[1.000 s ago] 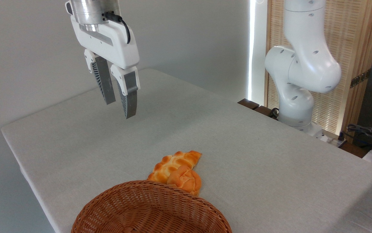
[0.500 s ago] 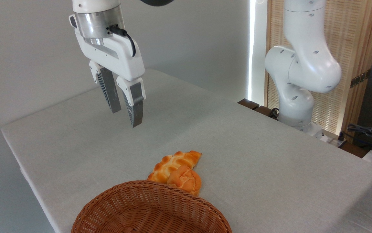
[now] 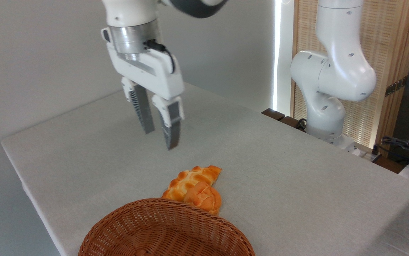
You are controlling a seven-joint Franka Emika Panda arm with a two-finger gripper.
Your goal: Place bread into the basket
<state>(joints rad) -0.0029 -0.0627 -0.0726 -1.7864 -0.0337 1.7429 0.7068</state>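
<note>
The jaws (image 3: 161,137) hung apart and empty above the middle of the bench (image 3: 296,185), their two ribbed grey fingers (image 3: 143,113) pointing down and slightly toward the near edge. They were clear of the cloth and of everything on it.

Below and to the right of them, near the front edge of the bench, lay the bread (image 3: 203,196), a small knotted bun with a glossy orange crust. It rested against a flatter braided loaf (image 3: 195,176), the two touching. Together they ran along a line from the near left to the far right, the loaf's cut end pointing toward the bench's right edge. The bun sat at the near end, just beside the far rim of the basket (image 3: 165,231), outside it.

Against the picture of a second earlier, the jaws had travelled right and downward, closing in on the bread. The arm's joints (image 3: 332,74) at the far right corner had shifted a little. Bread, loaf and basket had not moved.

Bare cloth stretched wide to the left, behind and to the right of the bread. Only the basket's rim crowded it at the front.
</note>
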